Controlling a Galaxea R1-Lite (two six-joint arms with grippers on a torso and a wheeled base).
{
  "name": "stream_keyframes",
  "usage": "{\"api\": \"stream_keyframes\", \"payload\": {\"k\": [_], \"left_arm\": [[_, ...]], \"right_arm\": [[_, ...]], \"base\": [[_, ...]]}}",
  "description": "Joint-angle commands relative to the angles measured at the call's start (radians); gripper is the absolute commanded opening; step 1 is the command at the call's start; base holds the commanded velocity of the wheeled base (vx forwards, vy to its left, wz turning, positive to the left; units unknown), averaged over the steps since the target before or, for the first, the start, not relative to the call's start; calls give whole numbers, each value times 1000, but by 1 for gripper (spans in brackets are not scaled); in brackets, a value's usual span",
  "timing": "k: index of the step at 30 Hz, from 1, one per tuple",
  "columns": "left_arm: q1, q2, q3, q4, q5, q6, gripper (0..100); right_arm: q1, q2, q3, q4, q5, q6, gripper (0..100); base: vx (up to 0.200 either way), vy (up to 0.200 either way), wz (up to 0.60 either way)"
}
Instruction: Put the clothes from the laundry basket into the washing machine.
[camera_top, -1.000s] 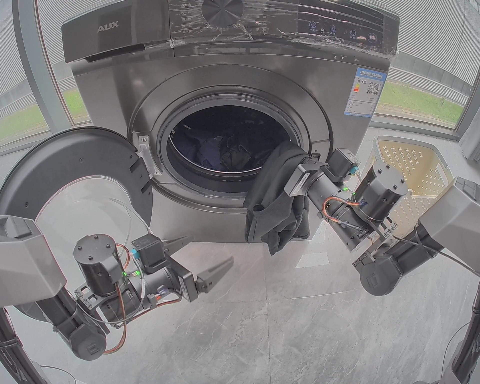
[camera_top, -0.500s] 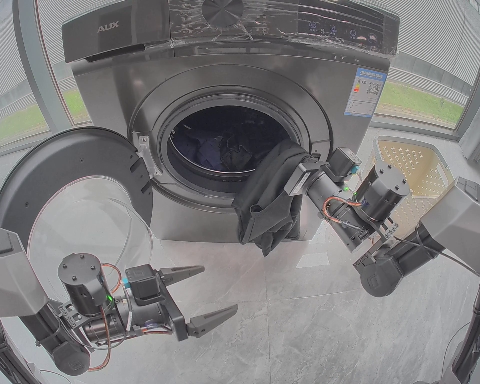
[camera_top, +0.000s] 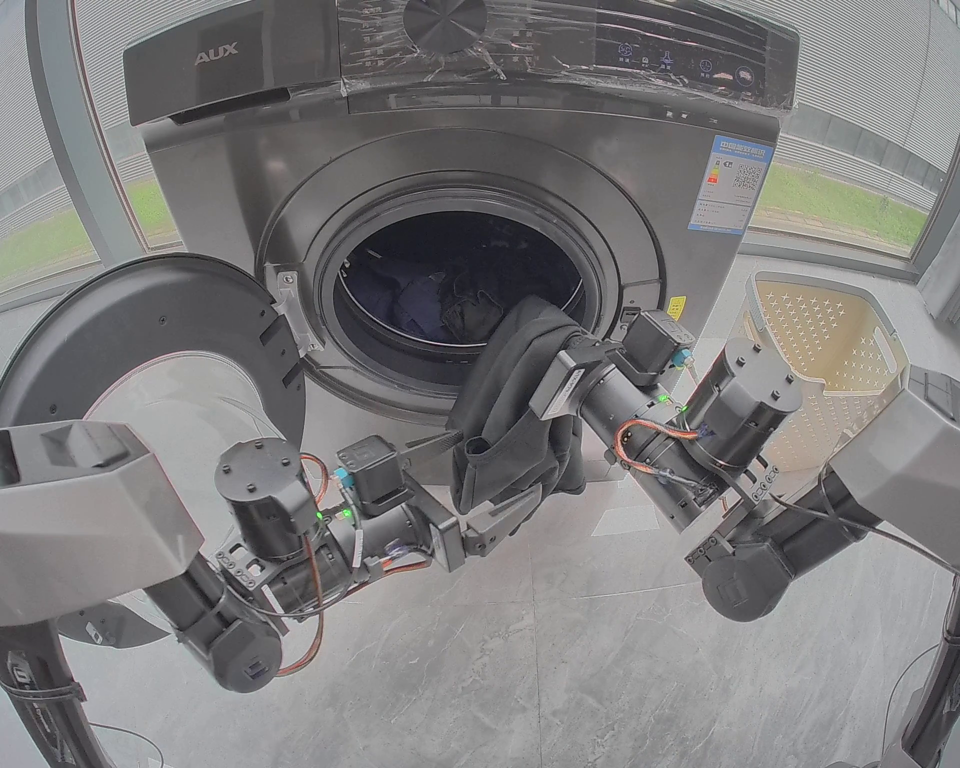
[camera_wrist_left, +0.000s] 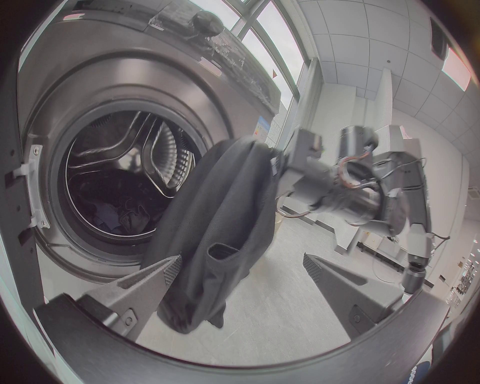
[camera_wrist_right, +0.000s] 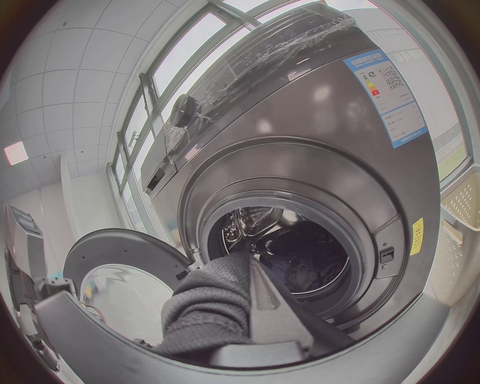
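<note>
A black garment (camera_top: 510, 420) hangs in front of the washing machine (camera_top: 450, 150), just below the rim of its open drum (camera_top: 455, 280). My right gripper (camera_top: 560, 352) is shut on the garment's top fold. My left gripper (camera_top: 478, 480) stands open, one finger on each side of the garment's lower hanging part. In the left wrist view the garment (camera_wrist_left: 225, 215) dangles between the fingers (camera_wrist_left: 145, 285). The right wrist view has the cloth (camera_wrist_right: 210, 305) bunched in the right gripper (camera_wrist_right: 250, 270), facing the drum (camera_wrist_right: 300, 260). Dark clothes (camera_top: 450, 300) lie inside the drum. The cream laundry basket (camera_top: 830, 340) stands at the right.
The round machine door (camera_top: 150, 340) is swung wide open on the left, close behind my left arm. Grey tiled floor (camera_top: 560, 650) spreads out in front of the machine. Windows run behind the machine on both sides.
My left arm swung across to the right until its open fingers flank the hanging garment. My right gripper carried the garment a little to the left.
</note>
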Motion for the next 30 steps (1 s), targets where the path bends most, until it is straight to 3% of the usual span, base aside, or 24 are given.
{"api": "stream_keyframes", "payload": {"k": [1,6,9,16,30], "left_arm": [[-6,147,-113,-8,45,-22,100],[-4,208,-212,-8,86,-32,100],[-4,245,-268,-8,107,-29,100],[-10,272,-296,-6,109,-29,100],[2,311,-328,-8,115,-39,100]], "right_arm": [[27,-1,-5,2,0,0,0],[36,-8,-2,2,-3,0,0],[53,-8,-2,3,-43,3,0],[85,-8,-3,6,-55,7,0],[85,-9,-2,6,-57,14,0]], "base": [[0,0,0],[0,0,0],[0,0,0],[0,0,0],[0,0,0]]}}
